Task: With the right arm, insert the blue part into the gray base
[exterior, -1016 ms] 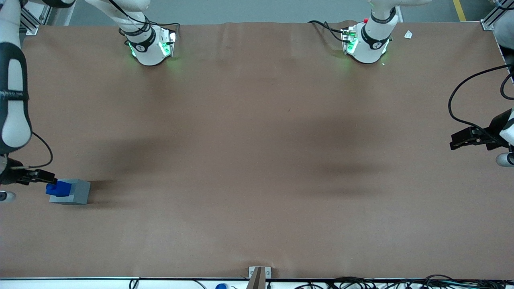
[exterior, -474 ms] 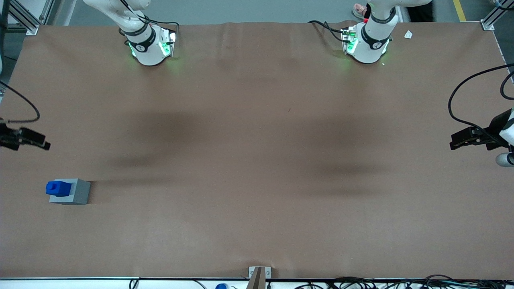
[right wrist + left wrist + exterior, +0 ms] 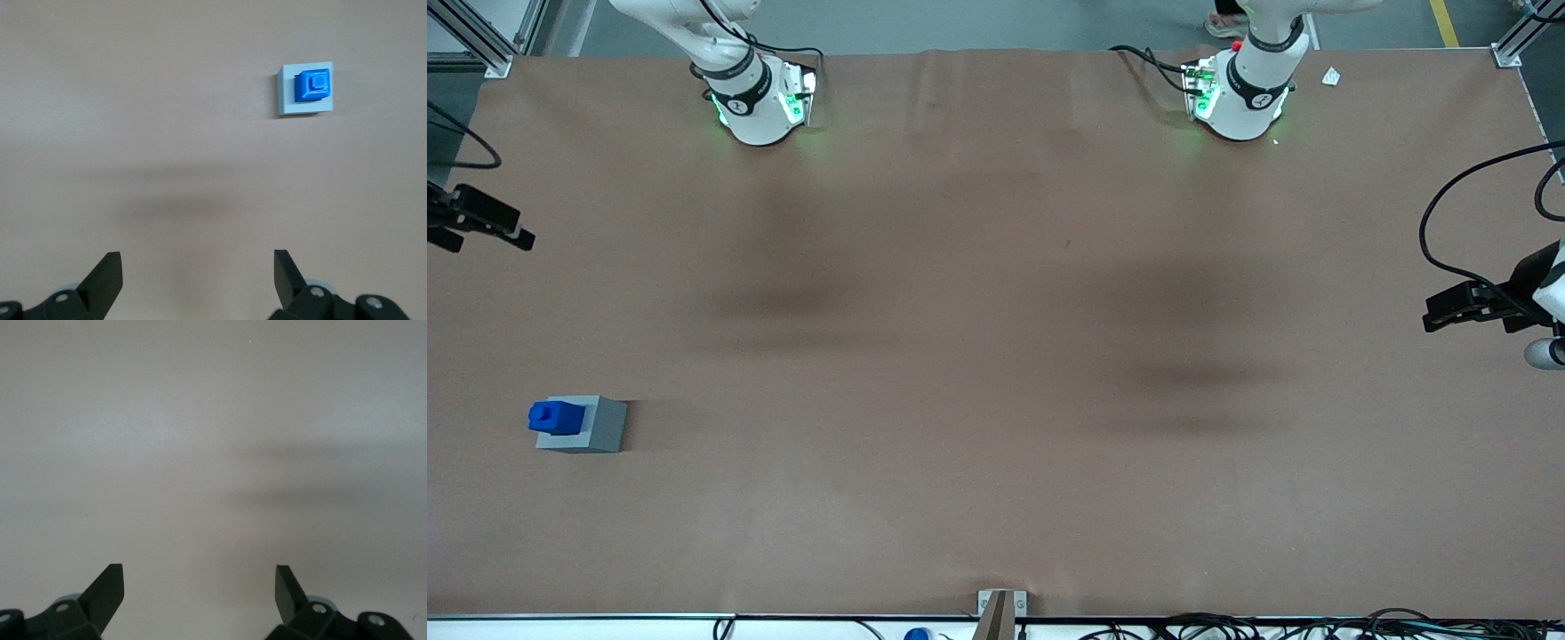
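**Arm pulls away, blue part left seated in gray base**

Since a second ago the right arm's end effector (image 3: 480,222) has lifted off from beside the blocks and drawn away from the front camera; it now hangs at the working arm's end of the surface (image 3: 996,356), well apart from the blocks and farther from the camera than they are. In the right wrist view its two fingers (image 3: 107,273) stand wide apart with nothing between them.

The blue part (image 3: 556,416) has not shifted over the same span: it sits in the top of the gray base (image 3: 596,425), its stepped top standing proud of the gray walls. From above, the blue part (image 3: 313,85) fills the opening of the gray base (image 3: 287,93), square to its walls and offset toward one side.

With the part released and staying put, the insertion looks complete, and the arm appears to be retreating.
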Tool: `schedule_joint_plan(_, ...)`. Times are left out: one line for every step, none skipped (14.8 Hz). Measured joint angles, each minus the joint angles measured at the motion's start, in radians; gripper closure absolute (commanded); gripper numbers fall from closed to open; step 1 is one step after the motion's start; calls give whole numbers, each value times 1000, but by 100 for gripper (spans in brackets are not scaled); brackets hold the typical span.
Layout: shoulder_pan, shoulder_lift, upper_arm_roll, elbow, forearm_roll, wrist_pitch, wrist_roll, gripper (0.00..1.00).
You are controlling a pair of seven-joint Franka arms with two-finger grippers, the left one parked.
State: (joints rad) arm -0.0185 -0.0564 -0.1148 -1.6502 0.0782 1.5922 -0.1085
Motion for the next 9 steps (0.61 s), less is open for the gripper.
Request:
schedule_joint_plan(16,-10,4,-2,0,-4,18,0)
schedule_joint_plan(26,-18,13,-5,-5,-4,27,0)
schedule_joint_plan(32,-21,20,-7,-18,-4,31,0)
schedule_joint_plan(34,-21,22,-8,-33,-4,34,0)
schedule_joint_plan(35,-21,22,-10,-42,-2,35,0)
schedule_joint_plan(35,-21,21,-11,-44,0,36,0)
schedule_joint_plan(35,-21,21,-12,-45,3,36,0)
schedule_joint_plan(35,-21,21,-12,-45,5,36,0)
schedule_joint_plan(35,-21,21,-12,-45,6,36,0)
